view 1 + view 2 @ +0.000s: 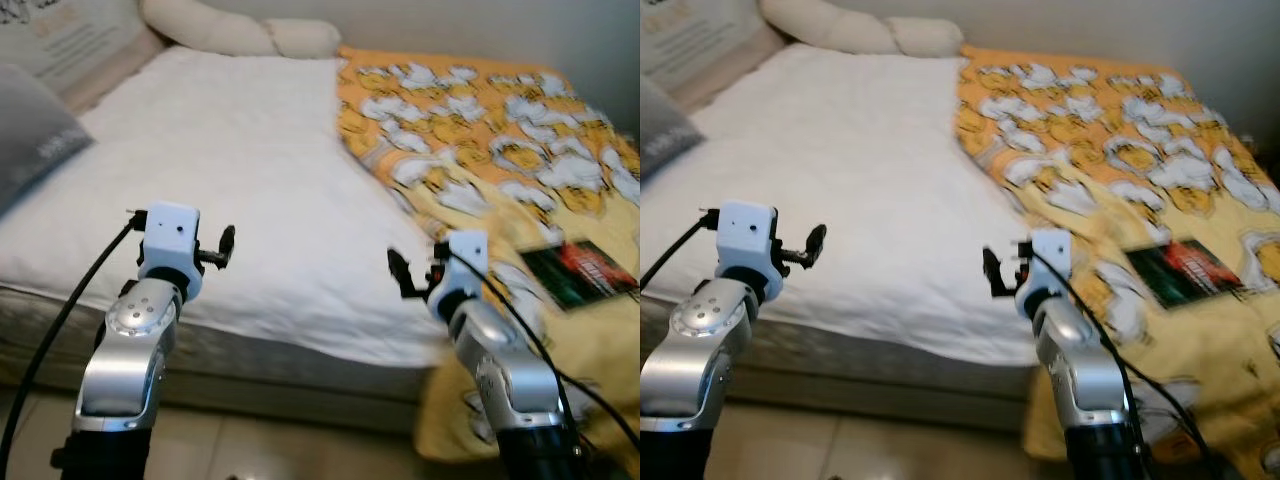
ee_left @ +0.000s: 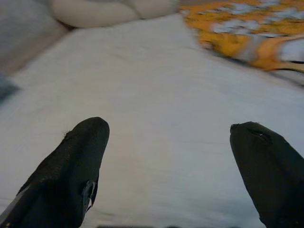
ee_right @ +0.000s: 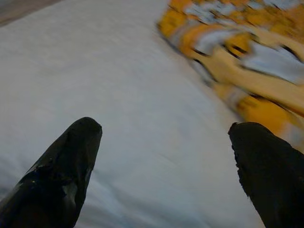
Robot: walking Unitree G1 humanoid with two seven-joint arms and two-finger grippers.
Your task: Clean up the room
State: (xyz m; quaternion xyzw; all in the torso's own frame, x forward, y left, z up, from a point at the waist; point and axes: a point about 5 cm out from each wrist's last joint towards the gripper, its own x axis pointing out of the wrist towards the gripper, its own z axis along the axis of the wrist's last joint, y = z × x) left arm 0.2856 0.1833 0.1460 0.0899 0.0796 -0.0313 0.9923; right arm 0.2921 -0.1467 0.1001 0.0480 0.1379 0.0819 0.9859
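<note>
pics are kinda blurry so details are rough. both arms are held up over the near edge of a bed (image 1: 250,180) with a white sheet. left gripper (image 2: 168,156) has its fingers spread wide with nothing between them, hovering over the white sheet. right gripper (image 3: 166,161) is the same, spread apart and empty, near where the sheet meets a yellow-orange cartoon blanket (image 1: 500,140). a dark book (image 1: 580,272) with some red on the cover lies on that blanket, to the right of the right arm; its cover text is too smeared to read. a grey pillow (image 1: 30,130) on the left is cut off by the frame, with a small white label i can't read. cream pillows (image 1: 240,35) sit at the head of the bed.
</note>
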